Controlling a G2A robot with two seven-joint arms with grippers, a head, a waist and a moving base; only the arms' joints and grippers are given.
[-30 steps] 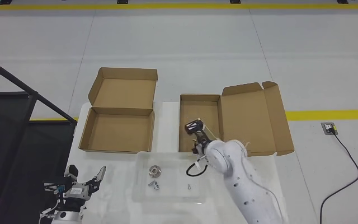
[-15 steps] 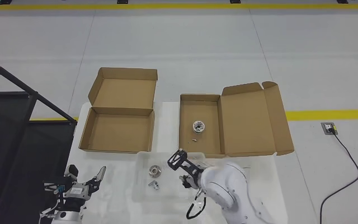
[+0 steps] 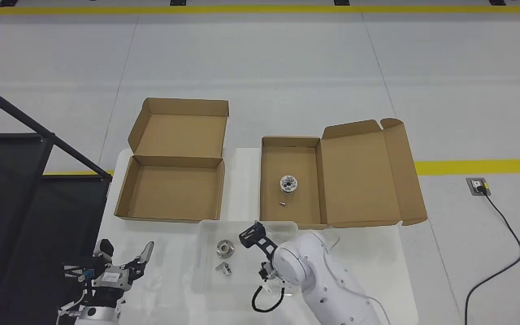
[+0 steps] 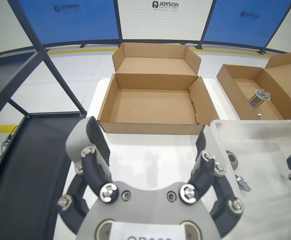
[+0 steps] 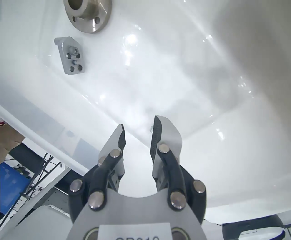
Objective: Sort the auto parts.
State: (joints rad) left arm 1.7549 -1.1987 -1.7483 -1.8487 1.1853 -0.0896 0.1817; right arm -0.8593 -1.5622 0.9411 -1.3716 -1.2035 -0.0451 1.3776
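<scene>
A pale grey floor (image 3: pixel 268 73) surrounds the white table (image 3: pixel 242 179), crossed by 2 yellow lines (image 3: pixel 244 9). A black metal frame (image 3: pixel 32 134) stands off the table's left edge. Beyond its far edge, blue wall panels (image 4: pixel 68 20) flank 1 white pegboard (image 4: pixel 164 25). A floor socket (image 3: pixel 478 186) sits well off the right edge.

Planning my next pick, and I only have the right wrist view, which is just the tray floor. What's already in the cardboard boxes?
Observer: The box on the robot's right holds a toothed round part and a small screw.
Operator: Where is the left gripper?
Observer: The left gripper is open with nothing in it, over the table to the left of the tray.
Operator: And the other box?
Observer: The second box sits open ahead of the left gripper, lid folded back.
</scene>
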